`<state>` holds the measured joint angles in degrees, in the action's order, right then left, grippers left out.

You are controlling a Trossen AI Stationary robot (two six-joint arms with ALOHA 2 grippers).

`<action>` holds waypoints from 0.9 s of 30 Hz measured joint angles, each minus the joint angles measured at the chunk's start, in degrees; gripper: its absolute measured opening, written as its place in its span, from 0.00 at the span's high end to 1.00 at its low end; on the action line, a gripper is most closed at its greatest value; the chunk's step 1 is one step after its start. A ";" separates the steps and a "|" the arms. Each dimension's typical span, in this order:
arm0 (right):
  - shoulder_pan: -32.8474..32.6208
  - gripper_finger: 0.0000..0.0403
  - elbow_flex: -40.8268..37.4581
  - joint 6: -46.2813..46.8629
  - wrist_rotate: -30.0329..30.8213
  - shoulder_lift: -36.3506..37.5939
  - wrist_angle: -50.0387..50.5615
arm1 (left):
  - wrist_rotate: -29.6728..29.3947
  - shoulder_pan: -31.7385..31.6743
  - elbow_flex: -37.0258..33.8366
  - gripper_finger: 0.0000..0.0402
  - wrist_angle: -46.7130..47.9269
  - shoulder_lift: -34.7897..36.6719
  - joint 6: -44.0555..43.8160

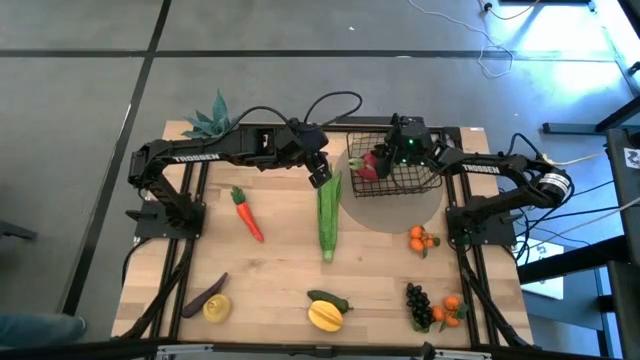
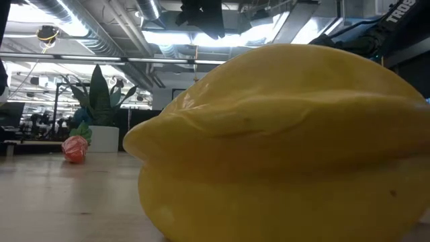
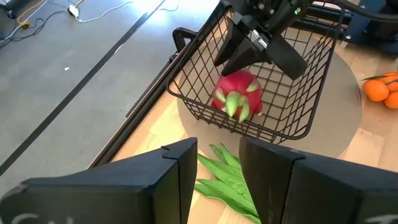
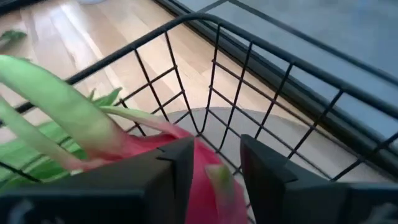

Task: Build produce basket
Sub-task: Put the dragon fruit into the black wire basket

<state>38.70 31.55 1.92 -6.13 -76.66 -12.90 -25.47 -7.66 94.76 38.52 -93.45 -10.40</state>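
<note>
The black wire basket (image 1: 400, 172) stands on a round grey mat (image 1: 395, 208) at the far right. The pink dragon fruit with green-tipped scales (image 3: 237, 93) lies inside it, against the wall nearest the corn. My right gripper (image 1: 398, 152) reaches down into the basket, open, its fingertips just over the dragon fruit (image 4: 208, 180). My left gripper (image 1: 320, 178) is open above the leafy far end of the long green corn (image 1: 329, 215), which lies flat on the table; the leaves (image 3: 227, 177) show between its fingers. My right gripper's fingers (image 3: 233, 50) come from above at the dragon fruit's top (image 3: 239, 78). I cannot tell whether they touch it. The dragon fruit rests on the basket's floor.
A carrot (image 1: 247, 213), eggplant (image 1: 205, 293), lemon (image 1: 217, 308), yellow star fruit with a green pepper (image 1: 330, 299), grapes (image 1: 418, 305) and oranges (image 1: 422, 238) lie about the table. A potted plant (image 1: 210, 120) stands at the far left corner. The star fruit fills the low view.
</note>
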 joint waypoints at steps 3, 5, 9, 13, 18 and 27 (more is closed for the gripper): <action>0.00 0.69 0.00 -2.36 0.00 1.00 -1.45 | -0.02 0.00 0.00 0.73 0.00 0.00 -0.01; 0.00 0.69 0.02 -3.85 0.00 2.29 -1.47 | 0.00 0.00 0.00 0.73 0.00 0.00 -0.01; 0.00 0.69 0.02 -5.58 -0.32 6.34 -1.37 | 0.00 0.00 0.00 0.73 0.00 0.00 -0.04; 0.02 0.69 0.03 -8.77 -7.56 11.08 -0.36 | 0.00 0.02 0.00 0.73 0.01 0.00 -0.17; -0.77 0.69 0.09 -15.68 -20.40 13.89 3.97 | 0.00 0.02 0.00 0.73 0.02 0.00 -0.19; -5.72 0.70 0.09 -21.55 -13.76 11.06 5.78 | 0.00 0.02 0.00 0.73 0.02 0.00 -0.19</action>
<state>32.97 31.64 -19.64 -19.89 -65.60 -7.12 -25.47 -7.64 94.76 38.54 -93.45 -10.59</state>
